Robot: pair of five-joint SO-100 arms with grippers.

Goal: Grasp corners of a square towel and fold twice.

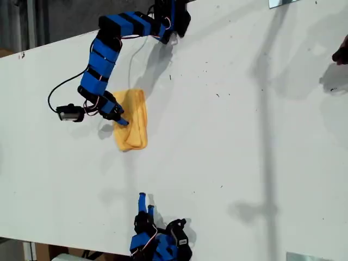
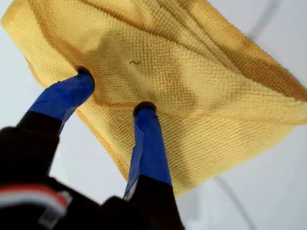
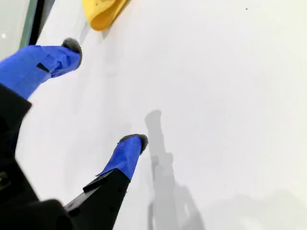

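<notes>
Since the square towel point(image 1: 131, 120) already lies bunched into a narrow folded strip on the counter point(image 1: 228, 136), the first claw point(image 2: 114, 91) presses its spread tips onto the cloth directly beneath, gripping nothing, while the second claw point(image 3: 103, 93) waits released, well apart.

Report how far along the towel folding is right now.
Done: the towel already lies folded into a narrow strip on the table, with layers showing in the first wrist view. In hand: my first gripper is at the towel, fingertips spread and pressing into the cloth. My second gripper hangs open over bare table, away from the towel. Left: I cannot tell whether another fold remains.
</notes>
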